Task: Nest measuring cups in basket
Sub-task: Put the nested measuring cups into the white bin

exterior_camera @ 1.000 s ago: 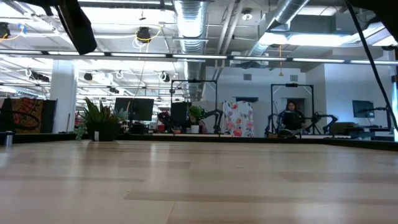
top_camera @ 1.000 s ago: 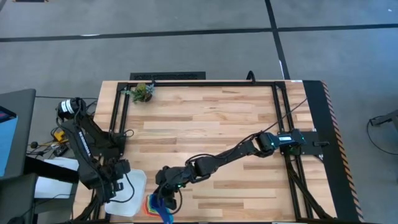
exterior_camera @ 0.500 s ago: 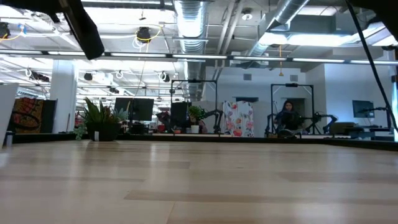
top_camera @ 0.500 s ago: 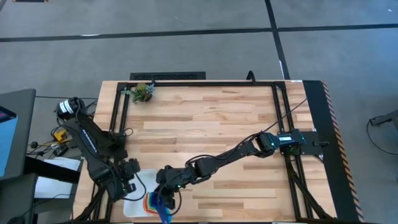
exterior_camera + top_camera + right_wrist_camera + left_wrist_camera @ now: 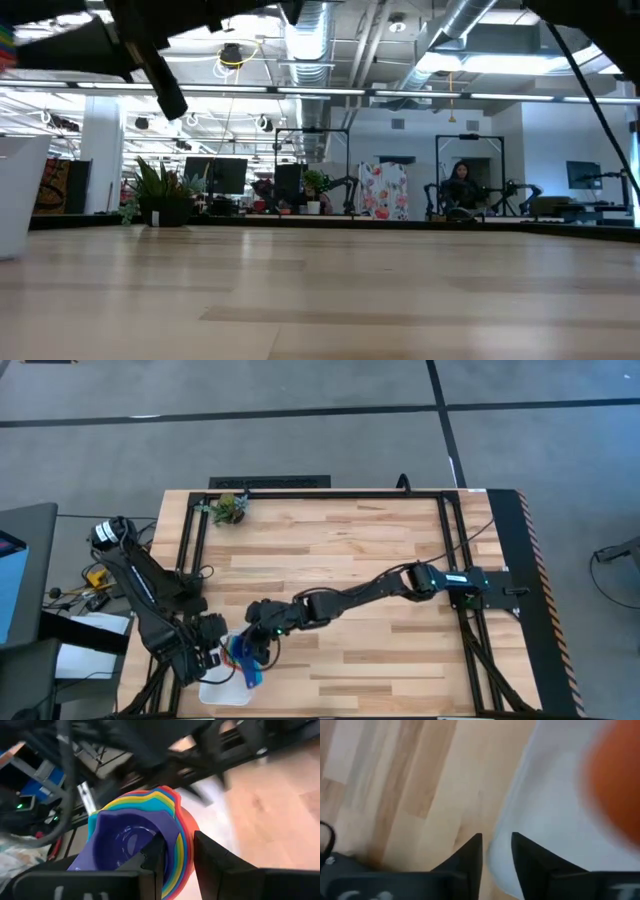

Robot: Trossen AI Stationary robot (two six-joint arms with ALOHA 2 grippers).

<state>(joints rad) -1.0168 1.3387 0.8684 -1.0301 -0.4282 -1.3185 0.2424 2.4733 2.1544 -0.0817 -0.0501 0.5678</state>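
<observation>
The measuring cups (image 5: 135, 815) sit nested in one stack, dark blue innermost and orange outermost. My right gripper (image 5: 175, 852) is shut on them and holds them in the air over the white basket (image 5: 222, 690) at the table's near left corner. In the high view the stack (image 5: 244, 660) hangs just below my right gripper (image 5: 255, 643). My left gripper (image 5: 207, 655) is at the basket's left side, shut on its rim. The basket's bottom rests on the table. My left gripper has the basket's rim (image 5: 496, 862) between its two fingers, one finger (image 5: 472, 857) outside over the wood and one (image 5: 527, 857) over the white inside. The fingers slant down from above. The basket rests on the table. My right gripper pinches the stacked walls (image 5: 179, 840) of the nested cups. One finger (image 5: 152, 857) is inside the dark blue cup and the other (image 5: 212, 857) outside the orange one. The fingers slant down from the table's right. The stack is lifted clear, with its handles pointing toward the near edge.
A small green plant-like clump (image 5: 232, 508) lies at the far left corner beside the black frame rail (image 5: 330, 493). The table's near edge runs close by the basket. Bare wood (image 5: 380, 560) spreads across the middle and right of the table.
My right gripper has carried the cup stack toward the far edge and slightly toward the table's left, from beside the basket to over it. My left gripper has moved toward the right, and the basket has slid right along the table with it.
</observation>
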